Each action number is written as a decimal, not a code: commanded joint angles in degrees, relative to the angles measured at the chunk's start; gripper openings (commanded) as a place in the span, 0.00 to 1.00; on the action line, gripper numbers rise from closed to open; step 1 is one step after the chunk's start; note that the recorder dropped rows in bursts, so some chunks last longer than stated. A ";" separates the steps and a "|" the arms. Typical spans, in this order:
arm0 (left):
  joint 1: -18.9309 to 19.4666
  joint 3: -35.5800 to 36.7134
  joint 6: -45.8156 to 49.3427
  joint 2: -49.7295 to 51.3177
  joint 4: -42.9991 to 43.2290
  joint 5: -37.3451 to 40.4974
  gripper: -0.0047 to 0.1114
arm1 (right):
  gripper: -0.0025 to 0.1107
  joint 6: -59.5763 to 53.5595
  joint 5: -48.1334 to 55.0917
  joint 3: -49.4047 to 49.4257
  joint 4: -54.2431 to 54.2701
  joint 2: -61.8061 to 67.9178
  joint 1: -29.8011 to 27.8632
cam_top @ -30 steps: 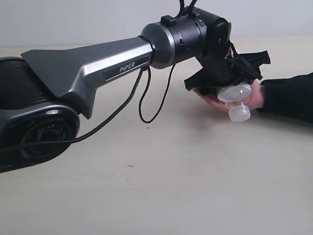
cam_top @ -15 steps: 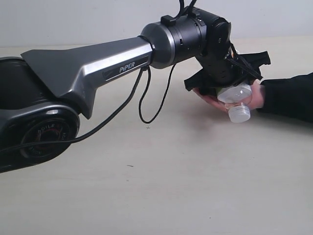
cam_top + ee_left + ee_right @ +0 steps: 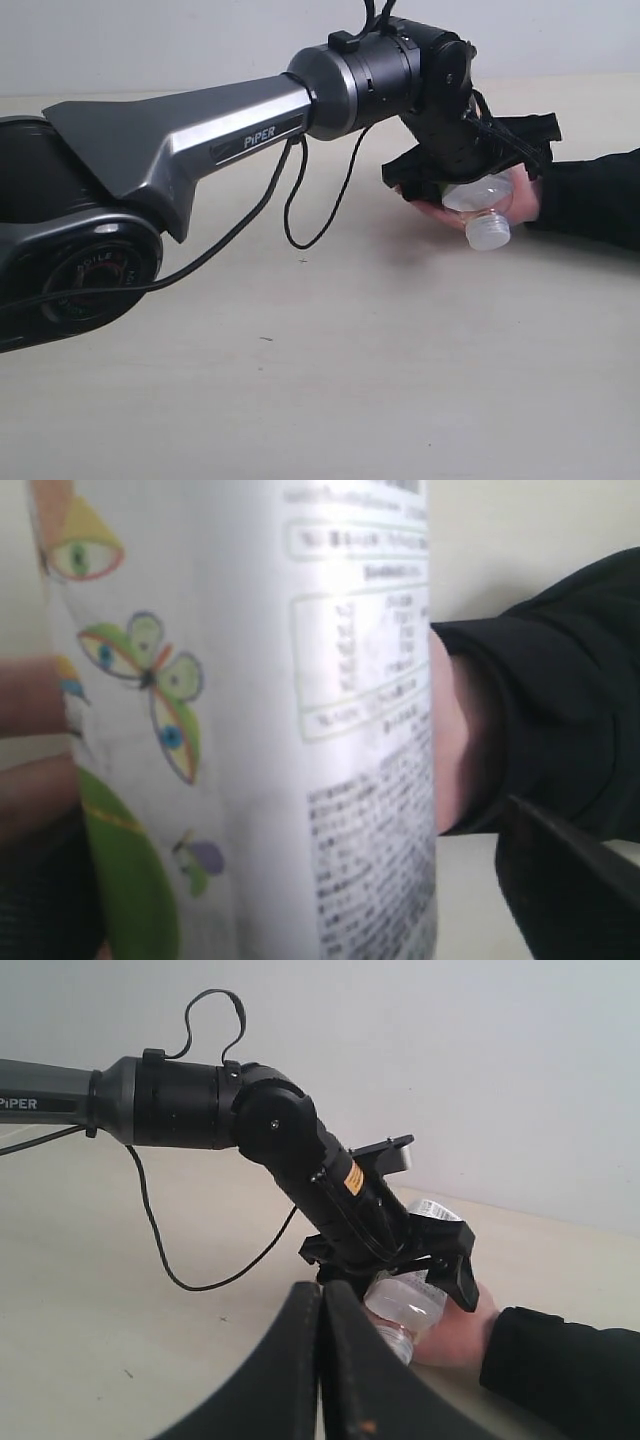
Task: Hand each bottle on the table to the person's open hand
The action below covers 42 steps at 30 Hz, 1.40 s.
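Observation:
A clear bottle (image 3: 483, 205) with a white-green label (image 3: 250, 730) lies on its side in the person's open hand (image 3: 432, 209), cap end toward the camera. My left gripper (image 3: 470, 172) hangs over it, open, with one finger on each side of the bottle and the jaws spread wide. The label fills the left wrist view, with the person's fingers (image 3: 30, 705) at one side and the wrist and black sleeve (image 3: 560, 680) at the other. My right gripper (image 3: 321, 1295) is shut and empty, high over the table (image 3: 350, 380), and looks toward the bottle (image 3: 405, 1305) in the hand (image 3: 455, 1338).
The left arm's grey link (image 3: 200, 140) and black base (image 3: 70, 260) fill the left of the exterior view. A loose black cable (image 3: 300, 215) hangs under the forearm. The person's sleeved arm (image 3: 590, 195) comes in from the right edge.
The left gripper has shifted a little to the right, its jaws a touch wider. The bottle stays in the person's hand. The right gripper has not moved.

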 commanded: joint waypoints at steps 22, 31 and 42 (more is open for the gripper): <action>4.65 0.06 16.52 -12.03 -2.56 15.70 0.84 | 0.03 0.01 -0.65 0.39 0.06 -0.16 0.07; 9.01 0.06 22.87 -18.38 -7.29 24.47 0.06 | 0.03 0.01 -0.65 0.39 0.06 -0.16 0.07; -0.61 16.24 11.62 -33.19 25.11 24.47 0.12 | 0.03 0.01 -0.65 0.39 0.06 -0.16 0.07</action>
